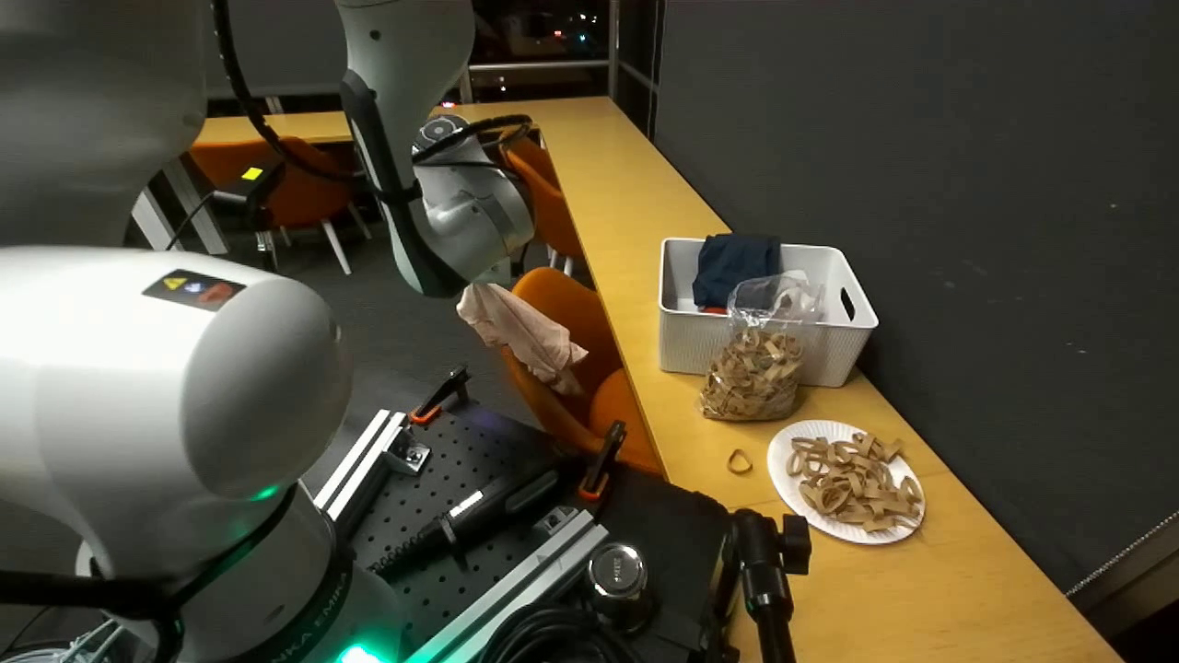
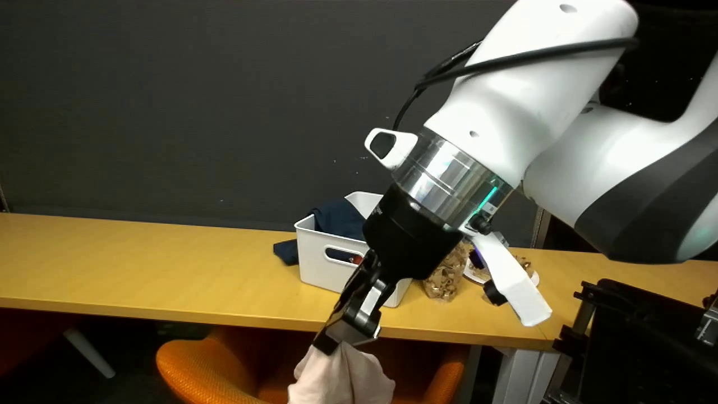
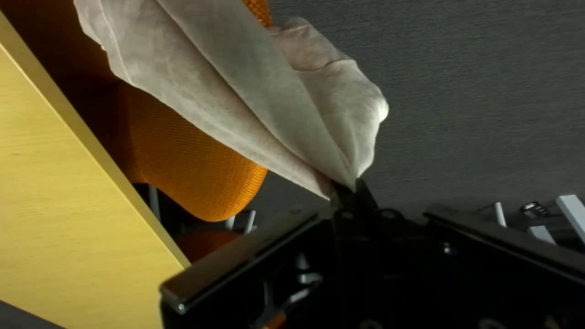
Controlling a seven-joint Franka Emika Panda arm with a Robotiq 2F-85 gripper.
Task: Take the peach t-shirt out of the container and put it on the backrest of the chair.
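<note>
The peach t-shirt (image 1: 527, 333) hangs from my gripper over the near orange chair (image 1: 566, 299). In an exterior view the shirt (image 2: 339, 377) shows pinched under the fingertips, in front of the chair (image 2: 205, 367). In the wrist view my gripper (image 3: 349, 186) is shut on a gathered end of the shirt (image 3: 256, 91). The cloth stretches from there across the chair's rim (image 3: 201, 160), and its lower end lies over the chair's inside. I cannot tell how much of it rests on the backrest. The white container (image 1: 695, 345) stands on the table, away from the gripper.
The wooden table (image 1: 599, 175) edge runs close beside the chair. Navy cloth (image 1: 734, 262) is in the container. A bag of brown bands (image 1: 751, 382) and a paper plate (image 1: 785, 479) of bands stand near it. A black perforated board (image 1: 442, 497) with clamps is by the arm's base.
</note>
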